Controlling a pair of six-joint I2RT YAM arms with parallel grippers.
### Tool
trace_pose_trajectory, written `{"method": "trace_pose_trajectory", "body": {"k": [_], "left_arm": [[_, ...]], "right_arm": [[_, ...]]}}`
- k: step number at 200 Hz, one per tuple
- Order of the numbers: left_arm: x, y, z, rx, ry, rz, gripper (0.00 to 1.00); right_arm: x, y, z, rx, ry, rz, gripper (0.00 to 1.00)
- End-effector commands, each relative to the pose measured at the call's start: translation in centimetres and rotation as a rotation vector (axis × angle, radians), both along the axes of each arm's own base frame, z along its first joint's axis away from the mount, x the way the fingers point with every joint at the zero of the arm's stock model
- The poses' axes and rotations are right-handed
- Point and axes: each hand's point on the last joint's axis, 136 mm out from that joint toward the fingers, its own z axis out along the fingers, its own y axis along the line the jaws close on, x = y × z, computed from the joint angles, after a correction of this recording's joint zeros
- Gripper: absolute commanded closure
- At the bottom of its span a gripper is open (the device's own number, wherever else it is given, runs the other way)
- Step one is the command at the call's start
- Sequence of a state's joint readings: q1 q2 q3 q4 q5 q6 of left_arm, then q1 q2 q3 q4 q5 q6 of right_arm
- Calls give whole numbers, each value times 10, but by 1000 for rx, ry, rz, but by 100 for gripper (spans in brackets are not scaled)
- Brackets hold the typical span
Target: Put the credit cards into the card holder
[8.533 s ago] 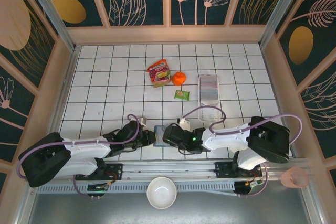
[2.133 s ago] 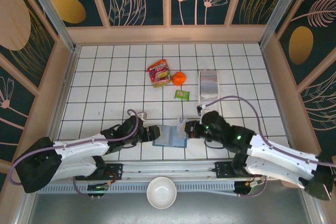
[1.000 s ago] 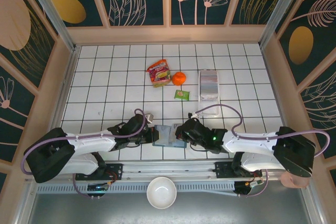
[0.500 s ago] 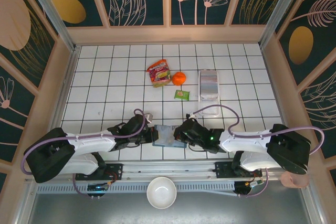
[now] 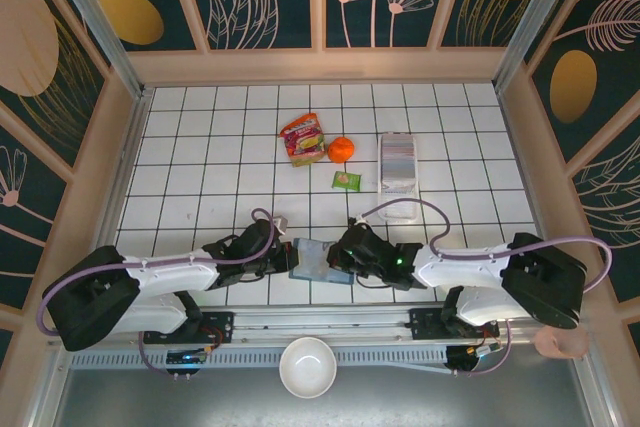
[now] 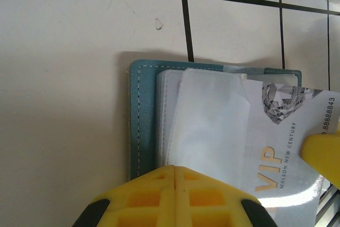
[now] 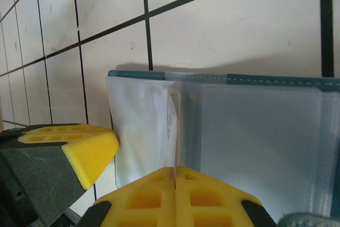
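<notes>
The card holder (image 5: 316, 260) is lying open on the tiles, its teal edge showing around paler pockets. The left gripper (image 5: 287, 258) is pressing in from the holder's left side and the right gripper (image 5: 343, 256) from its right side, both down at its level. Each pincer is showing its yellow tips closed together. A thin pale edge is running into each seam, but I cannot tell whether either is nipping a card or a pocket flap.

I judge the job partly done. Some cards are sitting in the holder's left pocket, while a silver card (image 6: 287, 147) marked VIP is poking out askew toward the right gripper and needs seating. A clear tray (image 5: 397, 169) is waiting well beyond the holder, possibly with more cards.
</notes>
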State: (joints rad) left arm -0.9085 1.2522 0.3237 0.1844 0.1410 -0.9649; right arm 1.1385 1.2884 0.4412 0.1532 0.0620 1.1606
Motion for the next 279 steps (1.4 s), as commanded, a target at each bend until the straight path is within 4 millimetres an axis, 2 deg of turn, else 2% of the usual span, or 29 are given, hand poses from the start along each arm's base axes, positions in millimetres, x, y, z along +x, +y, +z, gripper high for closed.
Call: {"method": "trace_pose_trajectory", "body": {"k": [1,28,66,107,149,207,226,279], "left_arm": [[-2,9,-12,42,13,6,100],[-4,11,-13,44,18,7,100],[-6,14,-13,43,21,14,100],[-9,18,-14,34,26,27,100],[-12,21,-17,37,35,28,100],[-13,22,-18,35,36,29,100],[-12,21,-17,36,32,31,100],[-12,23,-18,43,31,33,100]], "right_arm": [[-3,-2,-8,-59,16,38,100],[-4,0,-11,-75,25,56,100],[-3,-9,-25,-120,71,17,100],[2,-10,-25,-98,68,-37,100],[3,3,-28,-94,72,-28,100],[-1,24,-31,-111,50,72,100],[-3,19,-34,-161,54,93,100],[-1,2,-25,-174,42,110,100]]}}
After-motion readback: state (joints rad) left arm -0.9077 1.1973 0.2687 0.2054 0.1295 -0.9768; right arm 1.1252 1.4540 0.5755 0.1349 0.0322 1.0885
